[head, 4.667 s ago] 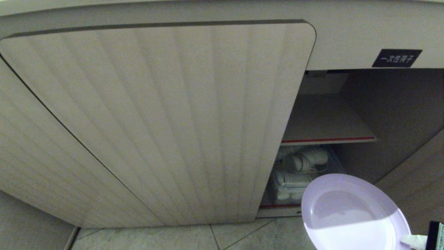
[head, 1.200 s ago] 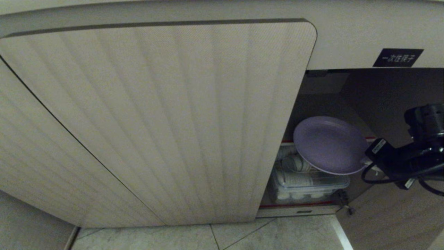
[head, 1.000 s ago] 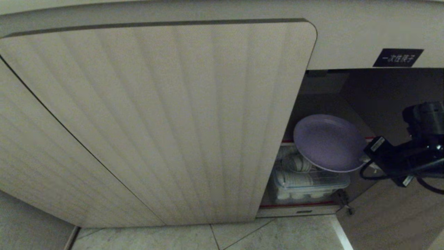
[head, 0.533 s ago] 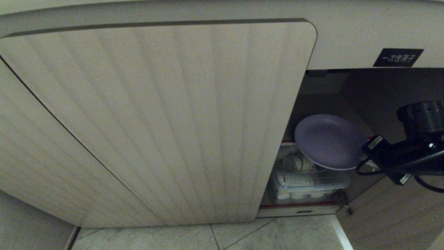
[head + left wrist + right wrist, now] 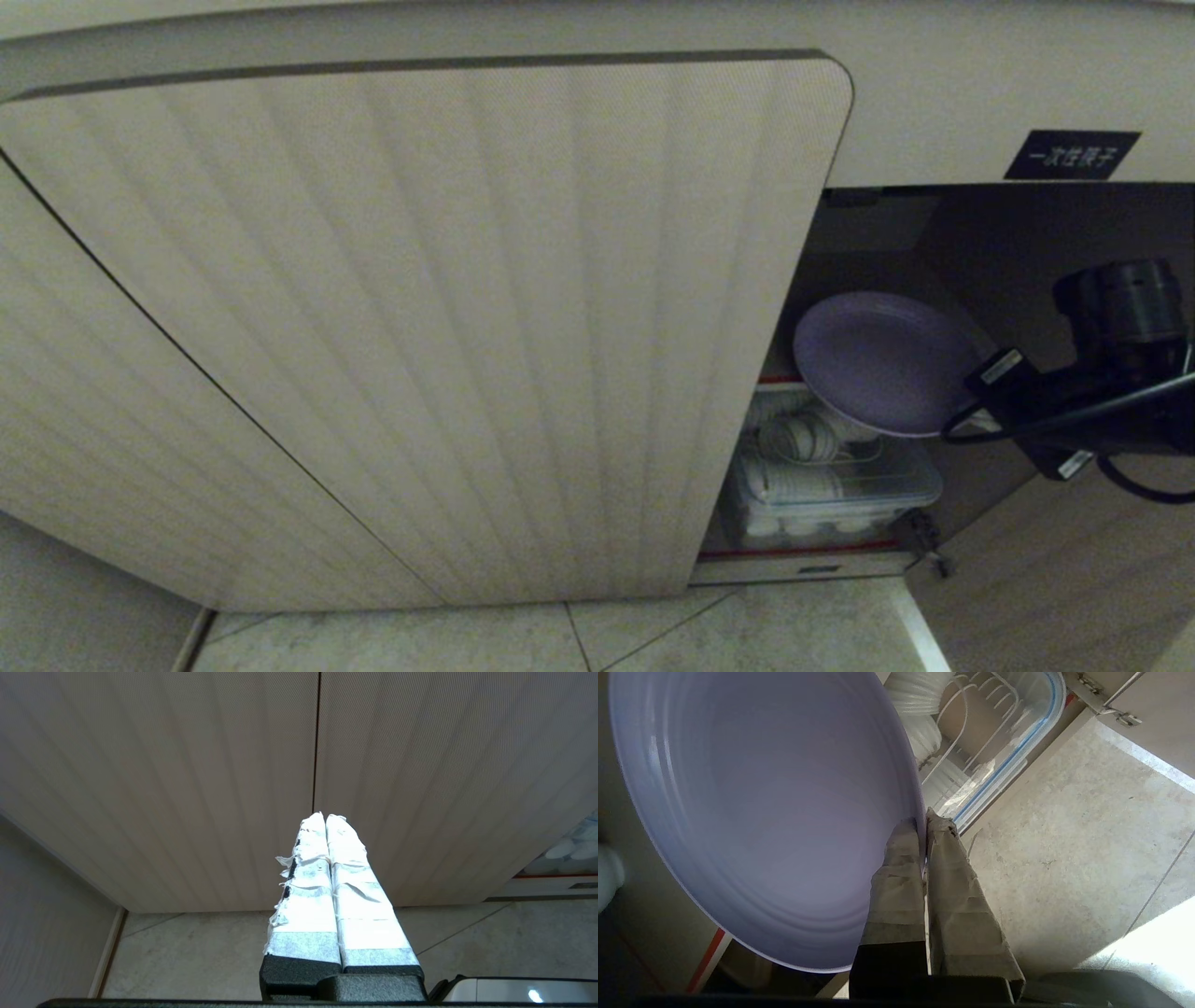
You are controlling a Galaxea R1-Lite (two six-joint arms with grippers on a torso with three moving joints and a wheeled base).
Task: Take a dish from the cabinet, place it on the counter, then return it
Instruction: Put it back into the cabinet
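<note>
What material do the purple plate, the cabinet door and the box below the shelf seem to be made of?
Lavender plate: probably plastic, matte; the surface is even with only soft sheen and faint moulded rings.
Cabinet door: beige panel with vertical ribs, dull finish; likely laminate or textured board, uncertain.
Storage box: clear plastic, glossy; the white dishes inside show through its walls.

**Dim cabinet, bright wrist feeds**

My head view is dim and grainy; the open cabinet (image 5: 980,243) interior sinks into shadow. The taped left gripper (image 5: 325,817) glares white. In my right wrist view, sunlight blows out the floor tiles (image 5: 1148,956), while the dish (image 5: 752,812) looks evenly lit.
</note>
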